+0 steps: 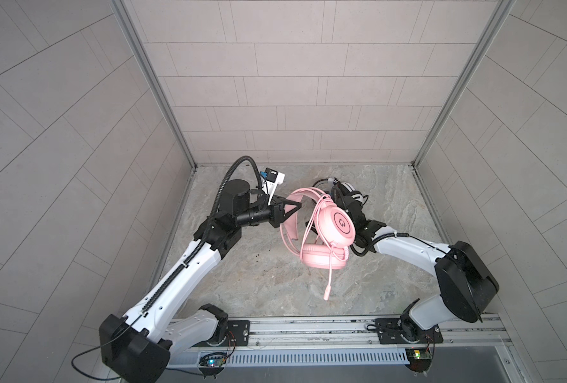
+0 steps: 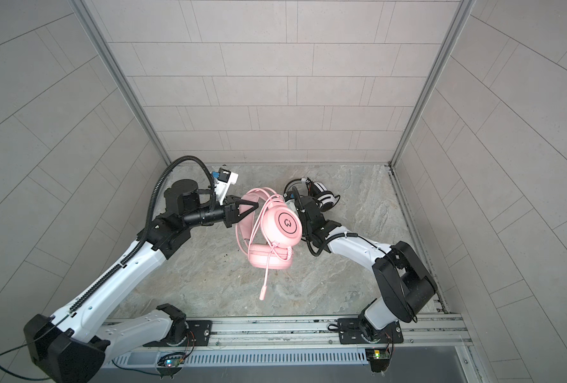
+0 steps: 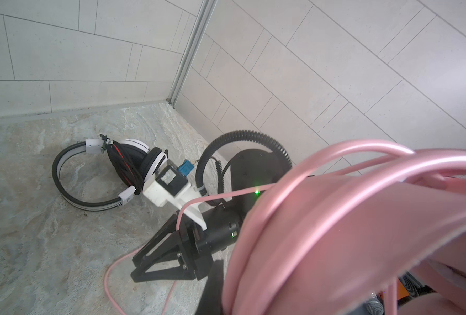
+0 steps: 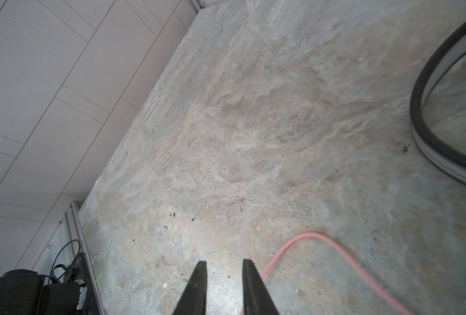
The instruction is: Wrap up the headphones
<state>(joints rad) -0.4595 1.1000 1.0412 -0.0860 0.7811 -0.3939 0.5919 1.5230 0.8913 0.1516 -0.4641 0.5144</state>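
Marbled grey desk (image 1: 242, 282), tiled walls (image 1: 275, 83). My left fingers (image 1: 296, 207) clamp the pink headset (image 1: 337, 223) by its headband (image 1: 288, 232), mid-desk; my right fingers (image 4: 203, 270) stand apart, empty. White headset (image 3: 137, 146) lies farther back.

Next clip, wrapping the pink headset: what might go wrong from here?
1. The pink cable drapes across the right end effector, whose jaws stand open and empty; moving that arm may snag it and pull loops loose.
2. Such a tug could drag the pink headset out of the left end effector, shut on its headband alone.
3. The right arm works close beside the white-and-black headset and may knock it.
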